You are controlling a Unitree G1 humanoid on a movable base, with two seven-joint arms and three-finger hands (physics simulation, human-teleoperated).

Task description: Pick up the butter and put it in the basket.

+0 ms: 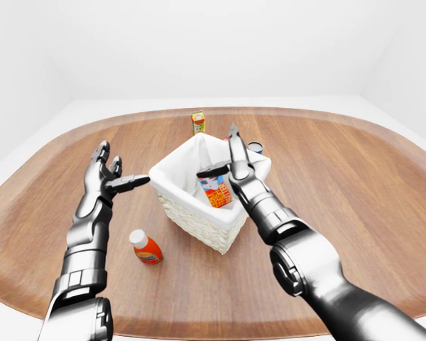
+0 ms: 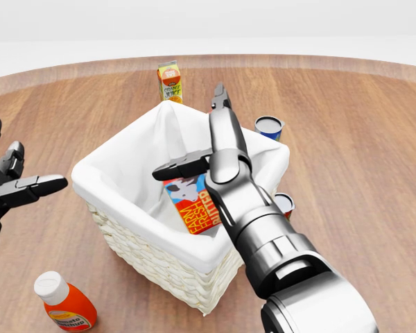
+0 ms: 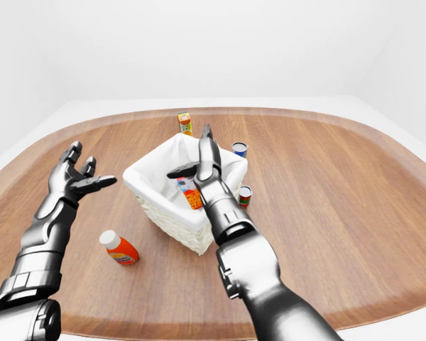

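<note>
The butter (image 2: 193, 204), a red and white carton with blue print, lies inside the white-lined wicker basket (image 2: 128, 239) in the middle of the head view, tilted near the basket's middle. My right hand (image 2: 197, 139) is open above the basket, fingers spread and straight, just over the butter and not touching it. My left hand (image 2: 14, 182) is open and empty at the left edge of the head view, apart from the basket.
An orange juice carton (image 2: 170, 81) stands above the basket. A blue can (image 2: 268, 126) and a red can (image 2: 284, 204) stand at the basket's right. A tomato sauce bottle (image 2: 64, 302) lies at the bottom left. All rest on a rectangular wooden table (image 1: 355, 185).
</note>
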